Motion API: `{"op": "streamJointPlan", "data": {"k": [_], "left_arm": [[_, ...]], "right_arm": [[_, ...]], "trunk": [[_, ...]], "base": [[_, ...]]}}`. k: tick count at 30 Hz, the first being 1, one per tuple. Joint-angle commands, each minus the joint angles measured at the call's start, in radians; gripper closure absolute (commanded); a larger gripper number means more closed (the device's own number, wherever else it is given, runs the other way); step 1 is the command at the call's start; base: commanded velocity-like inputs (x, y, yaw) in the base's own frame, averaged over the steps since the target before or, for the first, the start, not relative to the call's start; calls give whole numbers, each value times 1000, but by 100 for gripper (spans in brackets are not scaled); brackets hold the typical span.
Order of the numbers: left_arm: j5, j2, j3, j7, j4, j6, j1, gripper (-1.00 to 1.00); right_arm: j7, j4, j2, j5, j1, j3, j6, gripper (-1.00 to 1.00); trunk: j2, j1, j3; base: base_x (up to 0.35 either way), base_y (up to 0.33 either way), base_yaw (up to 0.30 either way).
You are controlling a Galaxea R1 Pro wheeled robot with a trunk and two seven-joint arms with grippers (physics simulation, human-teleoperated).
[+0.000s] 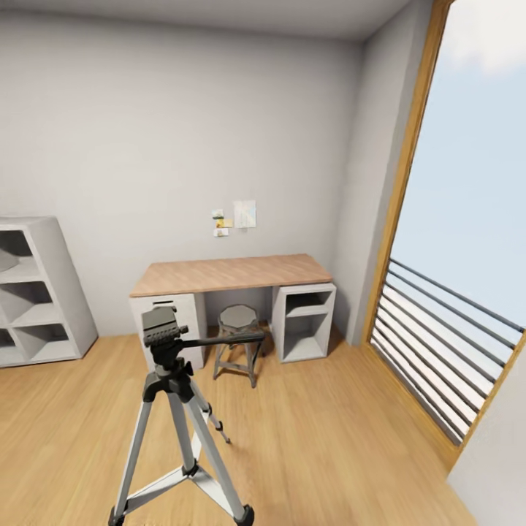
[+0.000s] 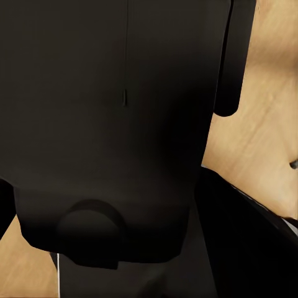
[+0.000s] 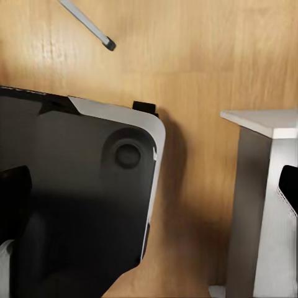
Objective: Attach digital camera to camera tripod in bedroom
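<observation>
Where plank floor spreads, camera tripod, desk, perhaps stool.

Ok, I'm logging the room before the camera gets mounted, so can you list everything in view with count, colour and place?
camera tripod: one, silver legs with black head and pan handle, standing on the floor near the robot, head bare
desk: one, wood top on white-grey cabinets, against the back wall
stool: one, grey round seat, tucked under the desk
cube shelves: one unit, pale grey, by the wall at the left
wall notes: a few small papers, pale, above the desk
window: one, wood frame, dark railing bars, at the right
floor: light wood planks
robot body: dark panels with a pale edge, in the right wrist view; dark housing in the left wrist view
</observation>
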Motion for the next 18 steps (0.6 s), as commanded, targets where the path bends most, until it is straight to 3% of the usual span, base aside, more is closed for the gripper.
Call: {"op": "streamJointPlan", "data": {"k": [1,18], "left_arm": [[6,0,-9,1,0,0,0,100],[6,1,-9,1,0,0,0,100]], "right_arm": [[1,3,0,7,-1,3,-6,-100],[1,3,0,7,-1,3,-6,-100]], "trunk": [[-1,0,0],[-1,0,0]], "base": [[16,-12,277],[3,-2,277]]}}
